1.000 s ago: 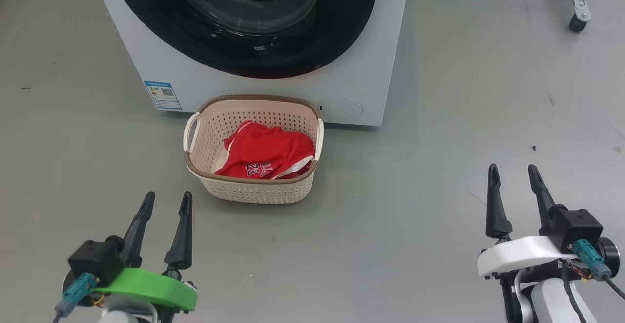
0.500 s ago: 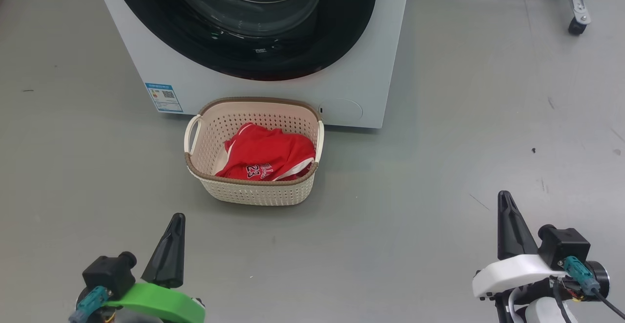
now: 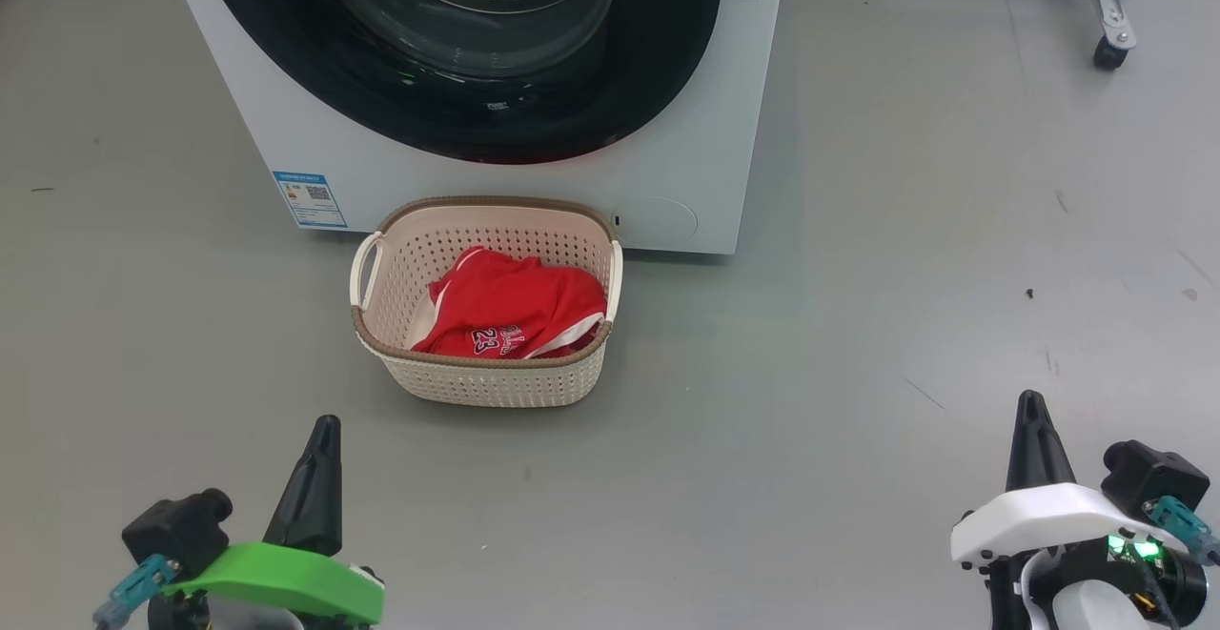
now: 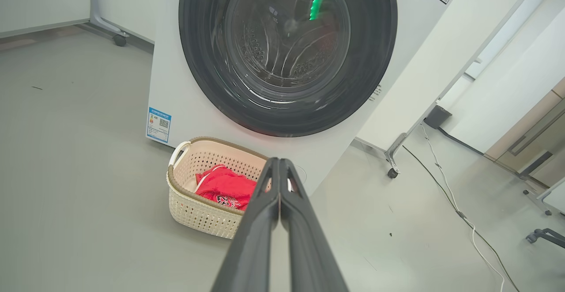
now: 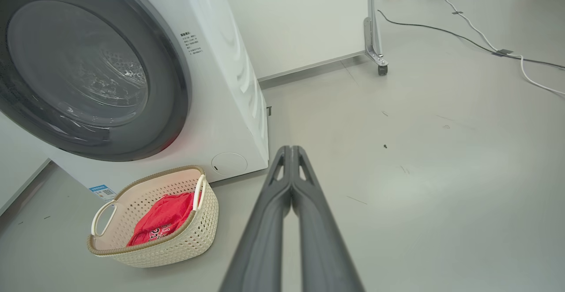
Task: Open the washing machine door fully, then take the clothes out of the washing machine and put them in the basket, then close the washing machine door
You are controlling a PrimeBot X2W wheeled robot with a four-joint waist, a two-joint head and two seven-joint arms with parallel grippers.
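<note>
Now the clothes [image 3: 510, 311], judged soft, light and limp, are seen heaped in the basket [image 3: 477, 355] before the closed washing machine door [image 3: 658, 58]; any raised fold could be pinched. Fingers of left gripper [image 3: 324, 435] and right gripper [image 3: 1031, 411] are pressed together, empty.

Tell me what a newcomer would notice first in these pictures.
The bright red clothes stand out most, heaped in the cream basket on the grey floor just in front of the washing machine. Above them looms the washing machine door, a big glossy black ring round a glass window, closed. Low at the head view's corners, the left gripper and right gripper have their jaws shut.
</note>
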